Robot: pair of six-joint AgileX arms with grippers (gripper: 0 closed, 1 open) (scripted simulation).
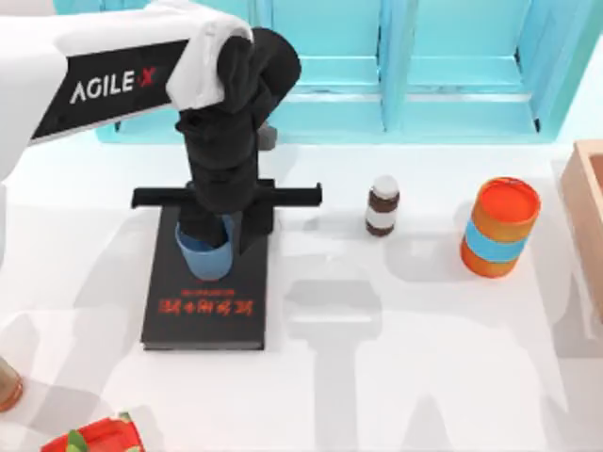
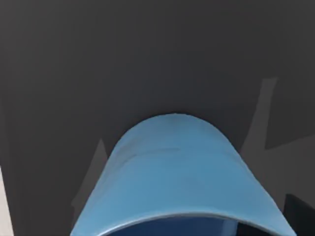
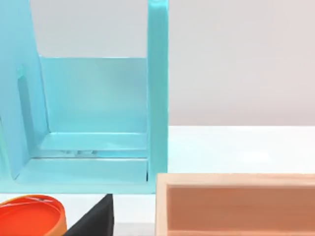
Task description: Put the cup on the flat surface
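Note:
The light-blue cup [image 1: 205,259] stands upright on a black book with red lettering [image 1: 203,315], left of the table's middle. My left gripper [image 1: 211,241] reaches straight down over it and is shut on the cup's rim; the arm hides most of the rim. In the left wrist view the cup [image 2: 177,172] sits very close against the dark book cover [image 2: 147,59], with one dark fingertip [image 2: 301,214] at its rim. The flat surface, the white tabletop [image 1: 405,367], spreads around the book. My right arm is parked off to the right.
A small brown bottle [image 1: 382,205] and an orange cylinder with a blue band [image 1: 499,228] stand right of the book. A wooden box [image 1: 589,217] is at the right edge, a teal shelf [image 1: 405,85] along the back, a red item [image 1: 94,438] at the front left.

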